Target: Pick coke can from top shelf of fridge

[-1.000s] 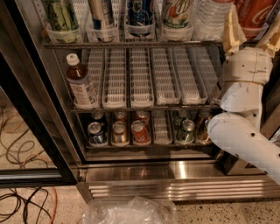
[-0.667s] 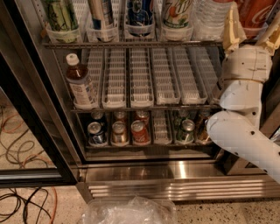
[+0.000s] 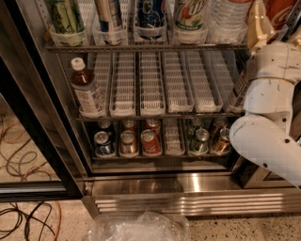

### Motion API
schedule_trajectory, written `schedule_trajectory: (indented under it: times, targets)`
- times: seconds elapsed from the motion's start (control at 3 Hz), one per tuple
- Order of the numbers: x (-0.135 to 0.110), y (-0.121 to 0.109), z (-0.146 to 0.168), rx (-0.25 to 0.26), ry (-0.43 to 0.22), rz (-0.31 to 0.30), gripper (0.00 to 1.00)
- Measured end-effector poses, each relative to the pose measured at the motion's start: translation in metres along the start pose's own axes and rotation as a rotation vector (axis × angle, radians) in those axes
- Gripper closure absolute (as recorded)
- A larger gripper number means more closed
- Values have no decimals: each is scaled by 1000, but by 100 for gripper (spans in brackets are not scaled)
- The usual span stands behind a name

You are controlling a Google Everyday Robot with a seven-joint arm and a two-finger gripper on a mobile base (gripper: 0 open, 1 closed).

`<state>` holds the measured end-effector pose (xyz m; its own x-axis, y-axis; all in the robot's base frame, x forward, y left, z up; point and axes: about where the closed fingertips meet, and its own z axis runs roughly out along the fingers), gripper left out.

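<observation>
The fridge (image 3: 155, 188) stands open in front of me. Its top shelf (image 3: 141, 48) is a grey wire rack with clear cup-like lane fronts holding several cans and bottles. The coke can (image 3: 281, 8), red with white script, stands at the far right of that shelf, cut off by the top edge. My gripper (image 3: 278, 20) is raised to the can and sits around its lower part. The white arm (image 3: 273, 113) reaches up from the lower right and hides the can's base.
The middle rack holds long white slotted trays (image 3: 150, 80) and a brown-liquid bottle (image 3: 87, 89) at left. The bottom rack holds several cans (image 3: 150, 141). The black-framed glass door (image 3: 28, 117) stands open at left. Cables (image 3: 28, 216) and a plastic bag (image 3: 138, 228) lie on the floor.
The gripper has shifted slightly right, closer in on the coke can. The rest of the scene sits the same in view.
</observation>
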<state>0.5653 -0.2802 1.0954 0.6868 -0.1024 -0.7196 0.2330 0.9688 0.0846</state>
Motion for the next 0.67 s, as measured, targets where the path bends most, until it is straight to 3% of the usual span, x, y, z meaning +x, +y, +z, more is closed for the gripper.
schedule_trajectory:
  times: [0.33,0.67]
  targets:
    - [-10,-8,-2,-9,57,-15,29]
    - [-9,-7,-10,-52,90,-24,31]
